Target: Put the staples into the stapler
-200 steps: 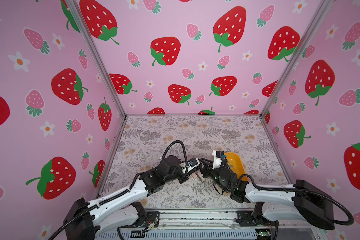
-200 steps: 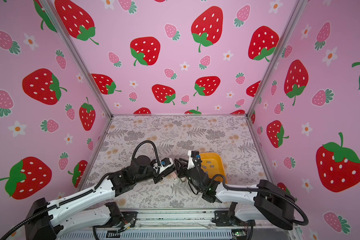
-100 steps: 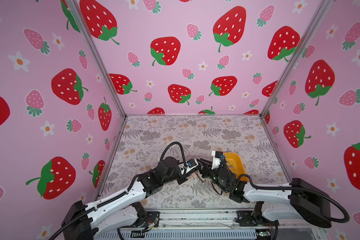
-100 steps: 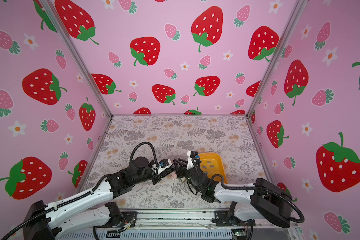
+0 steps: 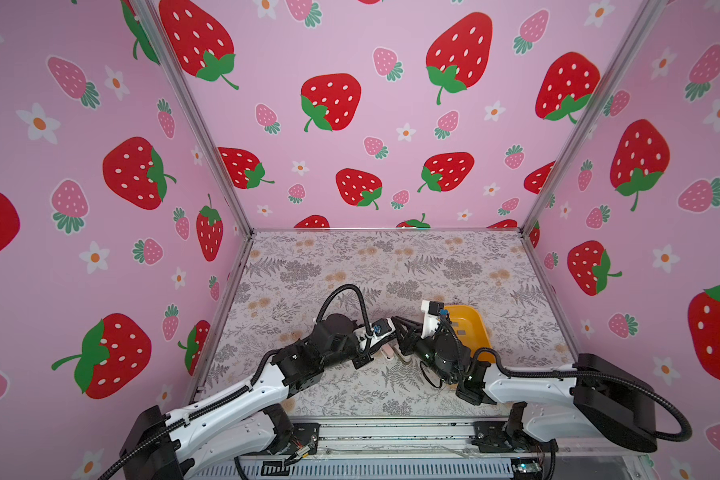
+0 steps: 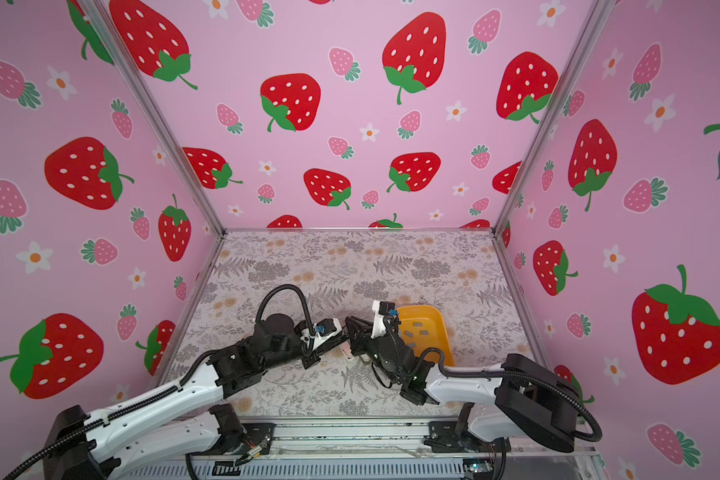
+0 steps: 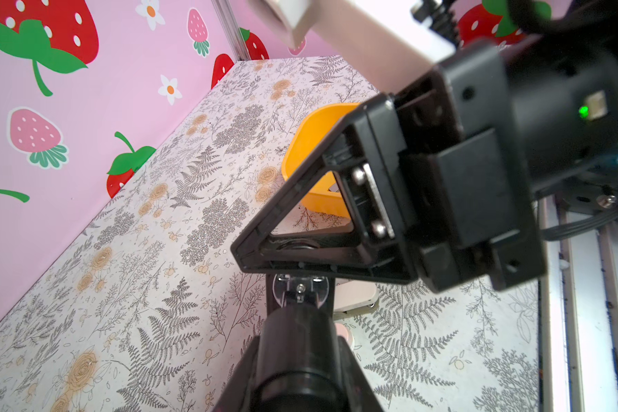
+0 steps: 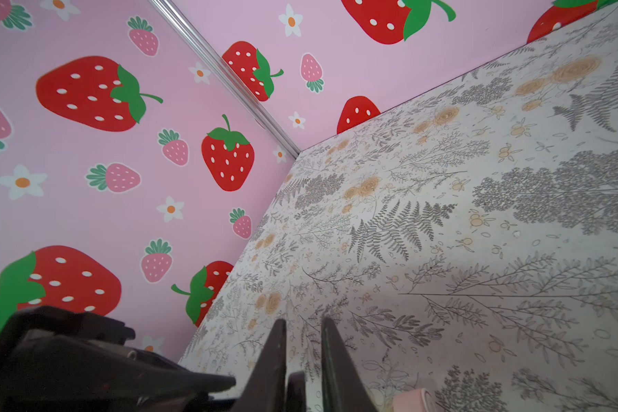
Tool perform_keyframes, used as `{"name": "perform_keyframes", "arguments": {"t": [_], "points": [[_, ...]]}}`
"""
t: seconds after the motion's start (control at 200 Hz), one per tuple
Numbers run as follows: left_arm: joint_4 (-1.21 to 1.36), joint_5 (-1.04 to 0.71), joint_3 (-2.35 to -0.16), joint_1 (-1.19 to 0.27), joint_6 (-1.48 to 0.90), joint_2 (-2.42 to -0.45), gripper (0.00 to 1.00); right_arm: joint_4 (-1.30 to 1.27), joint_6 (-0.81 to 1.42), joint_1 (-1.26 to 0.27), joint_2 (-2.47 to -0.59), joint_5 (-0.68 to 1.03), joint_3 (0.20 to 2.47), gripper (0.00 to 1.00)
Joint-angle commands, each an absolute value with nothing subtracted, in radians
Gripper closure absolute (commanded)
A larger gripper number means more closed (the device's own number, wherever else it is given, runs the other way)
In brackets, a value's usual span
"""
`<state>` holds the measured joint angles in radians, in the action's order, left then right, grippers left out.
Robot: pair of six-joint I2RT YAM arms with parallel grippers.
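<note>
Right gripper (image 8: 304, 323) is pinching shut now and sitting a touch closer to the left gripper (image 5: 385, 345) than a second ago (can't tell if that one's gripping anything). Meanwhile the staples (image 6: 417, 325) are lying flat in the yellow tray (image 6: 441, 336), just beside the right gripper, long sides running roughly across both top views.

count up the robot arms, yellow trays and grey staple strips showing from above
robot arms: 2, left arm and right arm
yellow tray: 1
staple strips showing in the tray: 4 (the right arm hides part of it)
total: 7
</note>
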<state>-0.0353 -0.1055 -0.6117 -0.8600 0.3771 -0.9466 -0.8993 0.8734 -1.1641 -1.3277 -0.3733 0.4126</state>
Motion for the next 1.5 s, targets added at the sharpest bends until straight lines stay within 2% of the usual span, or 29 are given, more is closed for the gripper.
{"name": "perform_keyframes", "arguments": {"t": [0.0, 0.14, 0.265, 0.35, 0.715, 1.02, 1.241, 1.346, 1.496], "points": [[0.086, -0.205, -0.642, -0.867, 0.411, -0.861, 1.0, -0.698, 0.874, -1.104, -1.375, -0.595, 0.365, 0.87], [0.099, -0.213, -0.63, -0.867, 0.413, -0.845, 1.0, -0.698, 0.884, -1.099, -1.385, -0.599, 0.363, 0.93], [0.097, -0.214, -0.625, -0.868, 0.408, -0.823, 1.0, -0.695, 0.908, -1.084, -1.4, -0.598, 0.356, 0.94], [0.103, -0.215, -0.621, -0.867, 0.409, -0.812, 1.0, -0.694, 0.927, -1.067, -1.412, -0.59, 0.35, 1.0], [0.123, -0.229, -0.603, -0.861, 0.401, -0.792, 1.0, -0.707, 0.982, -1.051, -1.446, -0.62, 0.325, 1.0], [0.166, -0.38, -0.584, -0.771, 0.334, -0.764, 1.0, -0.715, 1.025, -1.045, -1.47, -0.678, 0.289, 1.0], [0.114, -0.361, -0.609, -0.764, 0.372, -0.802, 1.0, -0.801, 0.874, -1.048, -1.432, -0.577, 0.309, 1.0], [0.022, -0.391, -0.64, -0.764, 0.438, -0.832, 1.0, -0.8, 0.802, -1.052, -1.397, -0.543, 0.33, 0.74], [-0.129, -0.437, -0.726, -0.764, 0.517, -0.904, 1.0, -0.788, 0.69, -1.052, -1.347, -0.497, 0.357, 0.63]]}}
